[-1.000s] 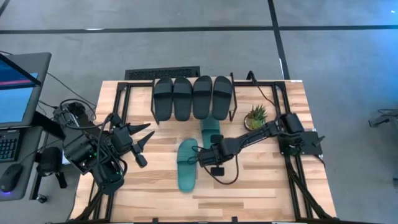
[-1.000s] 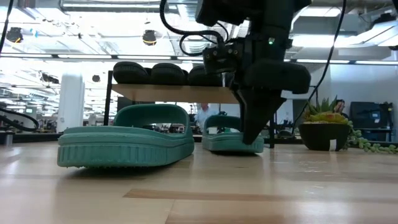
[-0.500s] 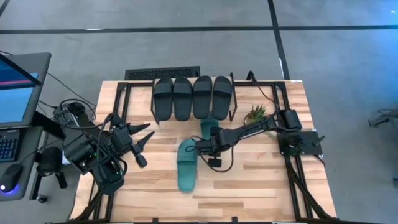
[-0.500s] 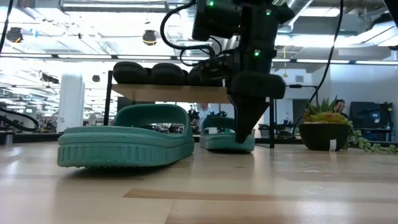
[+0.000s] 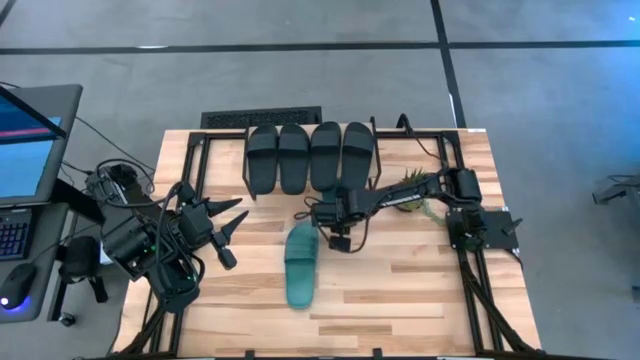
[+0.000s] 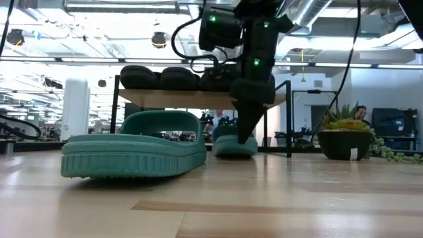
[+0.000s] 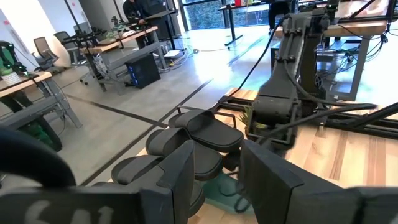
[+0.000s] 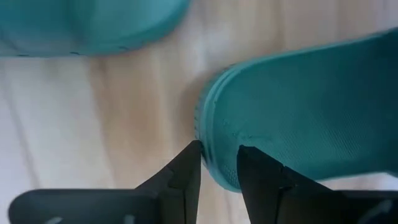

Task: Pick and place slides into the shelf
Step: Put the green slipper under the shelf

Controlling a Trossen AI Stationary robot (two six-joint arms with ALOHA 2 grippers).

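Four black slides (image 5: pixel 310 155) lie side by side on the shelf's plank top (image 6: pixel 178 99). One teal slide (image 5: pixel 300 265) lies flat on its sole in the middle of the table. The second teal slide (image 6: pixel 228 145) sits on the table at the shelf's foot; in the high view the shelf and my arm mostly cover it. My right gripper (image 5: pixel 320 213) points down at that slide's near end, shut on it. My left gripper (image 5: pixel 225 225) waits open over the table's left side, touching nothing. My right gripper pinches the second teal slide by the rounded rim of its near end (image 8: pixel 211 158). One finger (image 8: pixel 186 171) is outside the sole's edge and the other (image 8: pixel 252 171) is on the footbed. The fingers come from above, pointing down. The slide lies flat on the table.
A small potted plant (image 5: pixel 410 190) stands to the right of the shelf, close behind my right arm. Black frame rails run along the table's left and right sides. Bare wood stretches across the near half of the table (image 5: pixel 400 300).
My right gripper has moved toward the table's far edge and a little left, keeping its hold. The second teal slide has slid along the table with it, from beside the first teal slide to under the shelf. The first teal slide has stayed put.
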